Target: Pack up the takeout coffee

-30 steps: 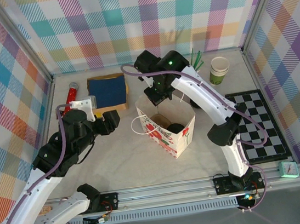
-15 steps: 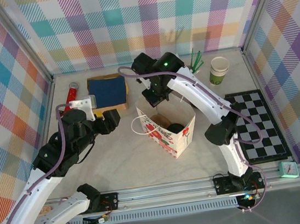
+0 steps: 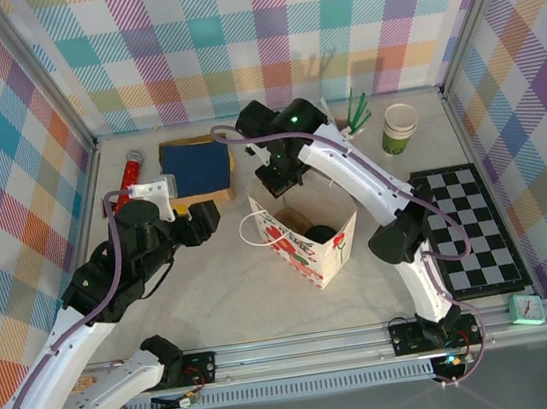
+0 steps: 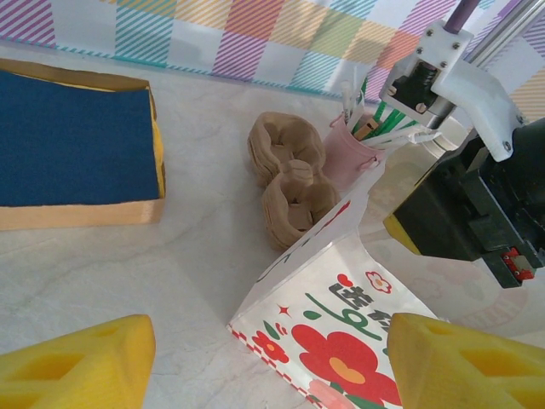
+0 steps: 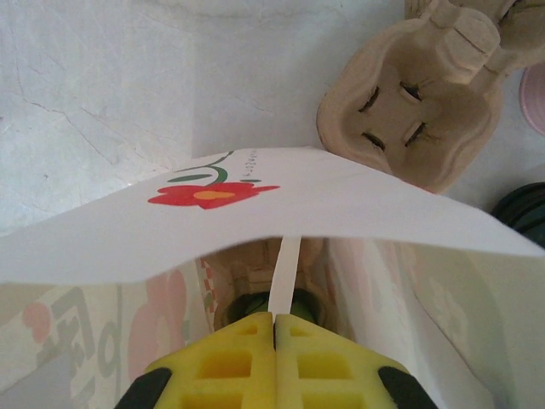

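The takeout coffee (image 3: 320,234) shows its black lid inside the white flowered paper bag (image 3: 305,251) at the table's middle. Looking down from the right wrist, the coffee (image 5: 252,304) is a dark round with green, deep in the bag (image 5: 255,213). My right gripper (image 3: 283,183) hangs over the bag's far rim. Its yellow fingers (image 5: 274,317) are shut on the bag's white paper handle (image 5: 286,271). My left gripper (image 3: 202,218) is left of the bag, open, with nothing between its pads (image 4: 268,366). The bag's printed side (image 4: 341,315) lies just ahead of it.
A brown pulp carrier (image 4: 289,175) and a pink cup of straws (image 4: 358,149) stand behind the bag. A blue pad (image 3: 196,164) lies at the back left, and a lidless cup stack (image 3: 400,127) at the back right. A chessboard (image 3: 468,229) lies right.
My right wrist has shifted a little left and down, still pinching the handle. The bag and the left arm have stayed put.
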Tool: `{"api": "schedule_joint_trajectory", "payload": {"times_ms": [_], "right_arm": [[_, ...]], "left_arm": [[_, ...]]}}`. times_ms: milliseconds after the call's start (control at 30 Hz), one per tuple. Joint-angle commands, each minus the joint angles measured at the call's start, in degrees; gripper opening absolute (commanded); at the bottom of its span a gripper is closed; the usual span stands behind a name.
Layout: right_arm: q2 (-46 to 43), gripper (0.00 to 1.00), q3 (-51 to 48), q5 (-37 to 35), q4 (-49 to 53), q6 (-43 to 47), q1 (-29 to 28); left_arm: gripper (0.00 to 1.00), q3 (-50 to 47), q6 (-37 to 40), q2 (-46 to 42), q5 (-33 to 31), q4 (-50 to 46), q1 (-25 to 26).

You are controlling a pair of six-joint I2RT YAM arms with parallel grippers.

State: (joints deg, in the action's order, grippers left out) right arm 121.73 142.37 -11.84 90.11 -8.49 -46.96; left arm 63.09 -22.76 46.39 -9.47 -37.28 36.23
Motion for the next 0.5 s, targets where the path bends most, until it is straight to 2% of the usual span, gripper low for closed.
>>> {"api": "schedule_joint_trajectory", "payload": {"times_ms": [0, 233, 467], "right_arm": [[1.3, 0.0, 1.25, 0.85, -0.43, -0.38, -0.59], [1.64, 0.0, 1.29, 1.02, -0.54, -0.71, -0.66], [1.1, 0.16, 1.34, 0.08, -0.16, -0.98, -0.94]], "left_arm": [[0.72, -0.6, -0.42, -0.73, 0.86, 1.42, -0.37], [0.72, -1.12, -0.59, -1.05, 0.71, 1.33, -0.37], [0.72, -0.87, -0.61, -0.98, 0.71, 1.5, -0.37]]}}
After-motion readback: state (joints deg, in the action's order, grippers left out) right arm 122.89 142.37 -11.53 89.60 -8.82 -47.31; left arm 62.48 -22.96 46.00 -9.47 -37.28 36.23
